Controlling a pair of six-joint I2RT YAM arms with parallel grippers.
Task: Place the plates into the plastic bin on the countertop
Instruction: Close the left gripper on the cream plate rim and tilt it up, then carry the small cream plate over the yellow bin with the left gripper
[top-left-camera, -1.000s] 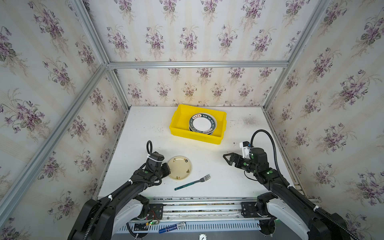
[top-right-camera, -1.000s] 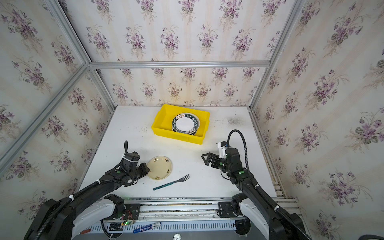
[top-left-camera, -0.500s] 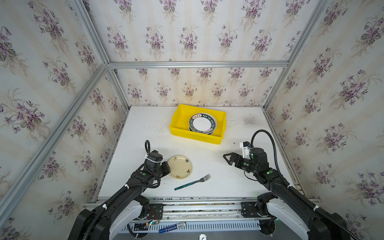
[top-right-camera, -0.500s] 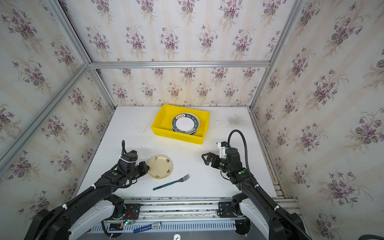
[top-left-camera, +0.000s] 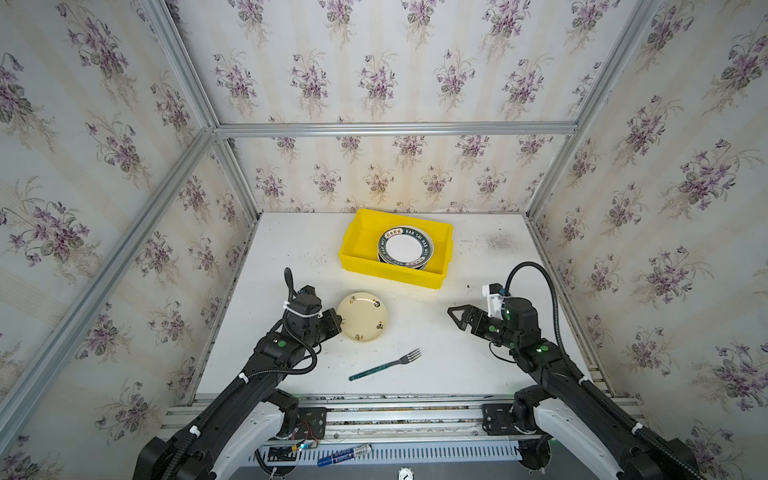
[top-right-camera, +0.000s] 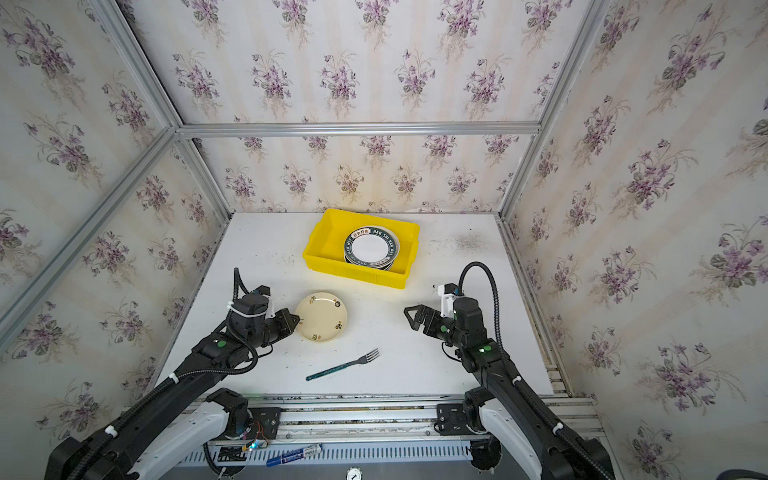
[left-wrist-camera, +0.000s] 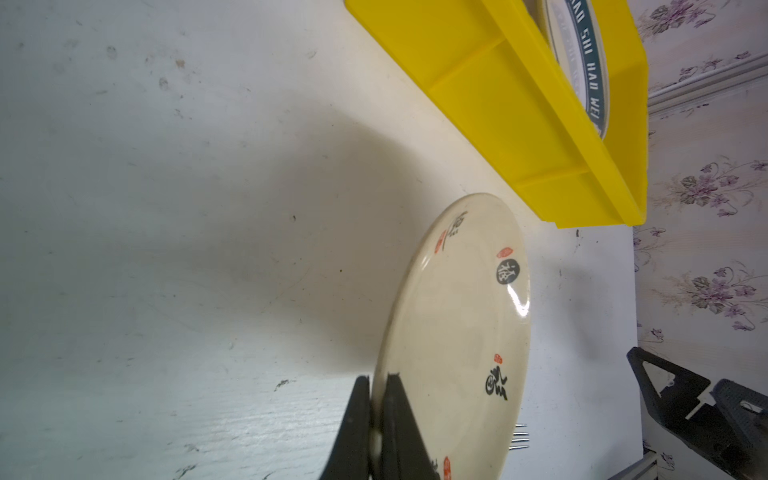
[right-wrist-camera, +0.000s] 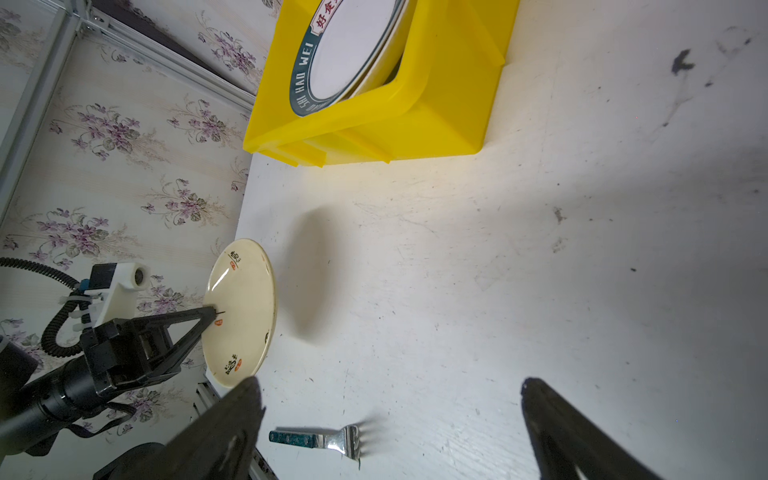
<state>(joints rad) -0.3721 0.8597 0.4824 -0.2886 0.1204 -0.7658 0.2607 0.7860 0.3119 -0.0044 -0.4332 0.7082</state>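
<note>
My left gripper (left-wrist-camera: 377, 399) is shut on the near rim of a cream plate (left-wrist-camera: 461, 324) with small dark and red motifs. The plate (top-left-camera: 362, 316) hangs tilted just above the white countertop (top-left-camera: 291, 249), and its shadow falls apart from it in the right wrist view. In both top views it sits in front of the yellow plastic bin (top-left-camera: 395, 276) (top-right-camera: 357, 276), which holds a stack of white, teal-rimmed plates (top-left-camera: 405, 247) (top-right-camera: 370, 246). To the right, my right gripper (top-left-camera: 455, 318) (right-wrist-camera: 388, 386) stands open and empty, pointing at the held plate (right-wrist-camera: 243, 307).
A teal-handled fork (top-left-camera: 384, 365) (right-wrist-camera: 316, 439) lies on the countertop near the front edge, between the two arms. Floral walls with aluminium rails close in the left, back and right sides. A dark smudge (top-left-camera: 498, 241) marks the countertop right of the bin.
My left gripper has raised the cream plate off the countertop and carried it a little toward the bin. The right arm and the fork have not moved.
</note>
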